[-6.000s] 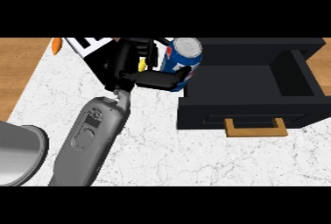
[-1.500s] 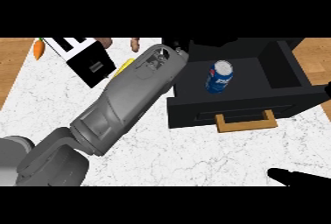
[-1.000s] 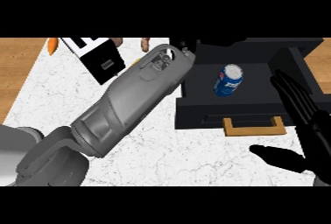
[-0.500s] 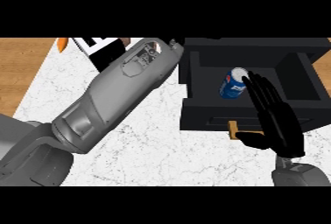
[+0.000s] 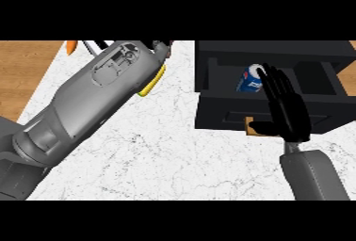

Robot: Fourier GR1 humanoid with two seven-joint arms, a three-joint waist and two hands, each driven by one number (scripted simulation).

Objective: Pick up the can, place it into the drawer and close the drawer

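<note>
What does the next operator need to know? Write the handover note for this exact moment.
Right hand: open, fingers straight, spread over the front of the open drawer and covering its wooden handle.
Left hand: hidden beyond its raised forearm at the view's left; cannot tell its state.
Can: blue, inside the drawer, not held.
Done: can picked up and placed in the drawer.
Left: push the drawer shut; the right hand looks placed for that.
</note>
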